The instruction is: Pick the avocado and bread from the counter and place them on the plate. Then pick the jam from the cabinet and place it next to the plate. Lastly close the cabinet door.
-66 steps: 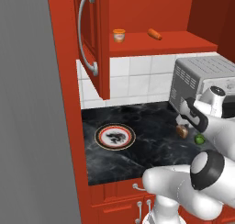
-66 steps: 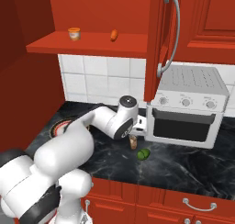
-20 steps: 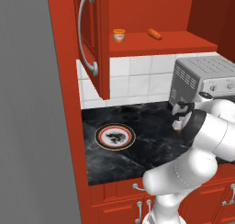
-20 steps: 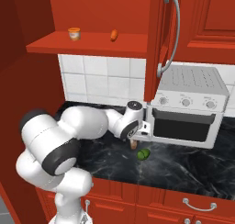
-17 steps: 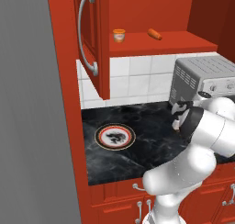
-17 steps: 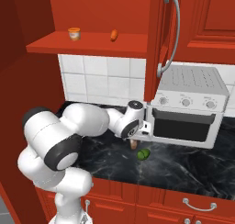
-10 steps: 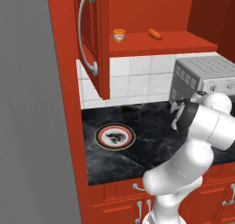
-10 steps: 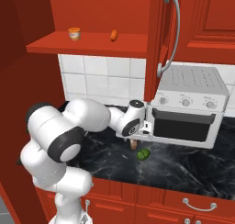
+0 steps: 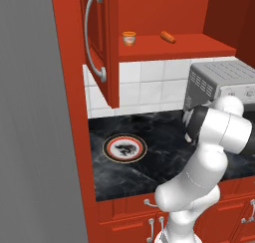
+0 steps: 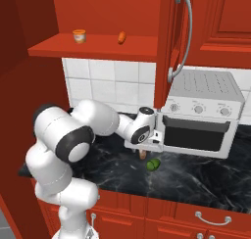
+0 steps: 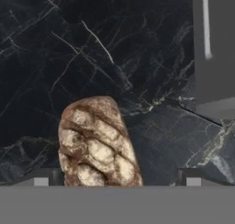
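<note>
Left base view, left to right: open cabinet door [image 9: 99, 38] with silver handle, jam [image 9: 129, 38] on the cabinet [image 9: 189, 47] shelf with a carrot-like item [image 9: 168, 36] further right, both untouched. Below, the plate [image 9: 125, 148] sits bare near the counter's [image 9: 159, 152] left front area. Toaster oven [image 9: 224, 85] stands at the counter's right back, arm bent over in front of it.

Right base view: gripper [image 10: 142, 150] hangs low over the bread [image 10: 142, 154], close in front of the oven's left end; avocado [image 10: 153, 164] lies just right of the bread, toward the front edge, near but apart.

Hand view: bread [image 11: 96, 142] lies between the fingertips [image 11: 40, 178], jaws spread wide with nothing held, pads not touching the loaf.

Step in hand, as I judge it: first pick, bread. Next move needs a little more descent, then closing across the loaf's narrow width, lift, and carry left to the plate.

In the way: oven corner [image 11: 212, 53] close on one side, avocado could get nudged; open door overhangs the plate's side of the counter.
</note>
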